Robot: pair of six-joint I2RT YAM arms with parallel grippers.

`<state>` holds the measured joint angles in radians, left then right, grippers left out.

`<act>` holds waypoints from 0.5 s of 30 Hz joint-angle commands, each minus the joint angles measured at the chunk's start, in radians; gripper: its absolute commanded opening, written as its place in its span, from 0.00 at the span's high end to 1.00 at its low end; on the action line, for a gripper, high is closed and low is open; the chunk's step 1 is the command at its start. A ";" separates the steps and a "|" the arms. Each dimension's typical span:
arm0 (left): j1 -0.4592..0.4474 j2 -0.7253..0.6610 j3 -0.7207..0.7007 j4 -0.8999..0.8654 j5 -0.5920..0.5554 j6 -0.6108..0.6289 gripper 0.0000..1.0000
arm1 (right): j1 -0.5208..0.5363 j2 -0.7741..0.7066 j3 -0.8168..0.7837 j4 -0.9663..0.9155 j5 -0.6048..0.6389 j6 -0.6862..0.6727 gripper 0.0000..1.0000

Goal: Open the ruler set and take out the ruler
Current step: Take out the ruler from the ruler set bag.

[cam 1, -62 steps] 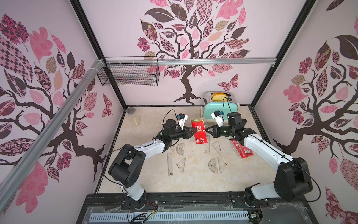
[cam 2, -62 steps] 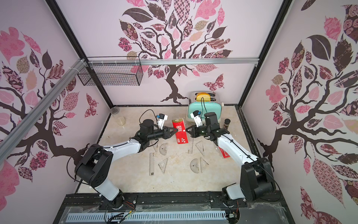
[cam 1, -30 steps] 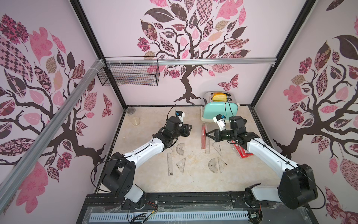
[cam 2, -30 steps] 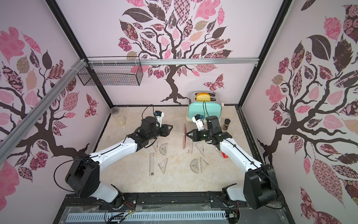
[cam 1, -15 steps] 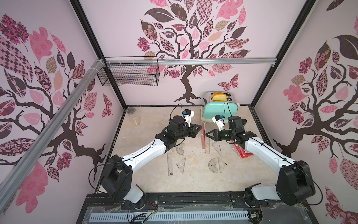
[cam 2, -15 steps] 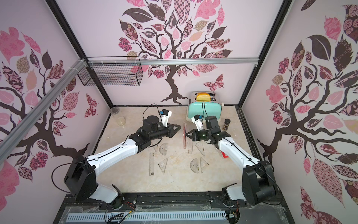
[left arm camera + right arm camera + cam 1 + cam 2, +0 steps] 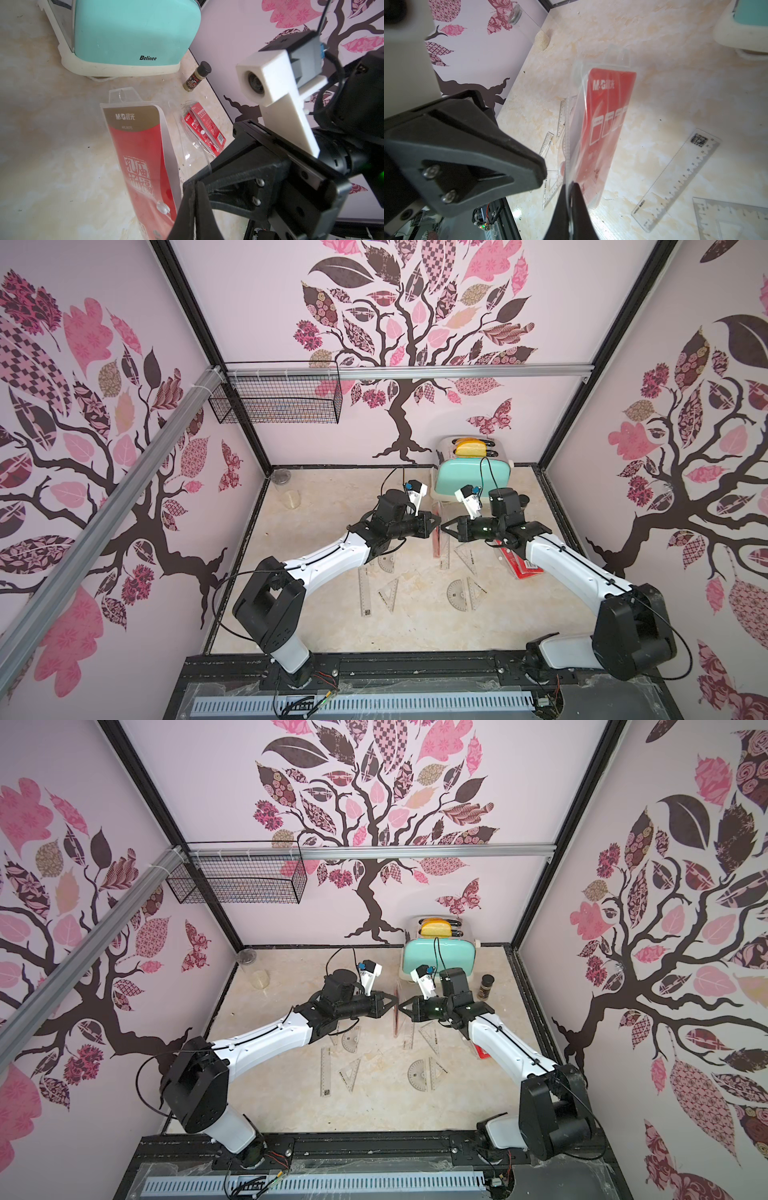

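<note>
The ruler set [image 7: 436, 536], a clear pouch with a red card inside, hangs edge-on above the mid table in both top views [image 7: 397, 1013]. My left gripper [image 7: 437, 522] is shut just beside it, and the left wrist view shows the pouch's red face [image 7: 143, 158] beside that gripper [image 7: 195, 186]. My right gripper [image 7: 444, 526] is shut on one edge of the pouch. In the right wrist view that gripper [image 7: 570, 187] pinches the clear seam of the pouch [image 7: 606, 124]. Whether a ruler is inside I cannot tell.
Several loose clear rulers [image 7: 365, 589], set squares [image 7: 390, 593] and protractors [image 7: 457, 594] lie on the table below the arms. A second red packet [image 7: 521, 566] lies under the right arm. A teal toaster [image 7: 471, 479], spice bottle [image 7: 486, 986] and cup [image 7: 291, 498] stand at the back.
My left gripper has moved in to the pouch and is shut just beside it. The right gripper has kept its hold, with the pouch still edge-on.
</note>
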<state>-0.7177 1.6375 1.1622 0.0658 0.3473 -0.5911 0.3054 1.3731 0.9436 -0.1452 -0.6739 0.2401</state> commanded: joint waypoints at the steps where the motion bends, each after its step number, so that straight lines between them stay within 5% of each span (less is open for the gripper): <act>1: -0.003 0.026 0.030 -0.032 -0.040 0.033 0.94 | -0.002 -0.026 0.039 0.018 -0.009 -0.005 1.00; 15: -0.023 0.074 0.070 -0.123 -0.170 0.096 0.94 | -0.002 -0.046 0.040 -0.002 -0.001 -0.019 1.00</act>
<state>-0.7376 1.7004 1.2160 -0.0151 0.2470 -0.5365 0.3054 1.3586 0.9436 -0.1516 -0.6724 0.2356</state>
